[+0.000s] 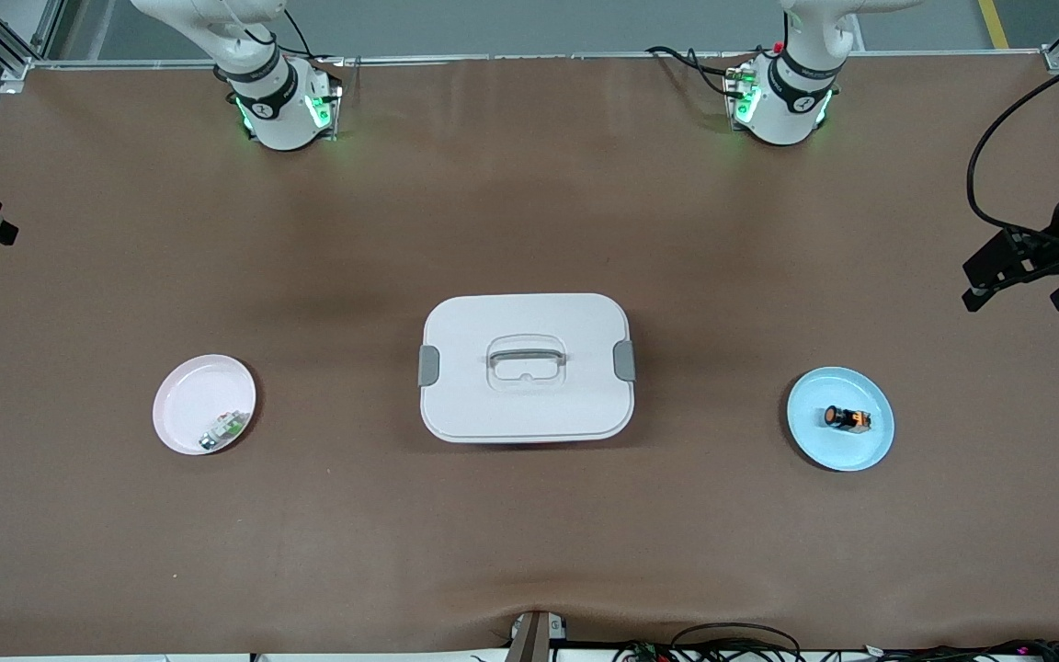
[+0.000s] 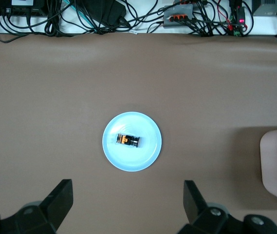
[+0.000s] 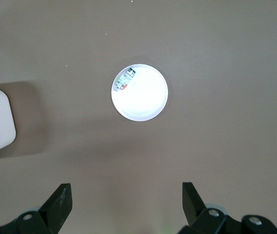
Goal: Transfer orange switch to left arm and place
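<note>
We find the orange switch lying on its side on the blue plate, toward the left arm's end of the tabletop. The left wrist view shows the same switch near the middle of that plate, with nothing touching it. A different, pale part lies at the rim of the pink plate, toward the right arm's end. A closed white box sits between the two plates.

The left gripper hangs above the tabletop edge at its own end, fingers spread wide and holding nothing. The right gripper shows in its own wrist view and at the left edge of the front view, over the pink plate, fingers likewise released and free of any part.

We judge that the switch rests where a finished handover and placement could leave it: on the plate at the left arm's end, with both arms clear. The same layout would also fit a stage with the handover yet to come, if the blue plate is the pick-up point. The pictures do not settle which, so we state no remaining step
</note>
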{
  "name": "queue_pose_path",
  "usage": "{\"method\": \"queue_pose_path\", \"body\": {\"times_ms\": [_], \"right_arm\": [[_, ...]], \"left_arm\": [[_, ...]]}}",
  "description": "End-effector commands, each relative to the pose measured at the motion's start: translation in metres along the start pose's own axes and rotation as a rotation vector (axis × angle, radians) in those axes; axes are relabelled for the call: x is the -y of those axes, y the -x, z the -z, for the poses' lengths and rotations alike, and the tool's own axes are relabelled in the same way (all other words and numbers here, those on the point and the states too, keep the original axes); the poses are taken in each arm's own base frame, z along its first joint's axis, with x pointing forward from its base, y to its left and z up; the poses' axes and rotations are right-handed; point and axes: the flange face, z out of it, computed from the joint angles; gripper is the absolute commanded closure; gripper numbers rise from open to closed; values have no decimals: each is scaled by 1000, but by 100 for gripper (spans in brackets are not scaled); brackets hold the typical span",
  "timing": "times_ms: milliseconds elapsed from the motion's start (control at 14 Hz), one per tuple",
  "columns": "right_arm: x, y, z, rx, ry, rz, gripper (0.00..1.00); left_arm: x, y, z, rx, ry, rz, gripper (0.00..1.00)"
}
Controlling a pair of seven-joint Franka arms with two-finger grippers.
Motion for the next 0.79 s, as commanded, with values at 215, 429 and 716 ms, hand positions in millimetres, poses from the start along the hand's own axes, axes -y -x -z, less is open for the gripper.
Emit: {"method": "queue_pose_path", "body": {"times_ms": [215,429,716], "right_arm": [[-1,1,4,-7,9,-2,0],[-1,1,4,-7,9,-2,0],[-1,1,4,-7,9,-2,0]], "left_arm": [[-2,3,-7,86,8,7,0],[-3,3,-7,86,8,5,0],[0,3,-7,86,7,4,0]]}}
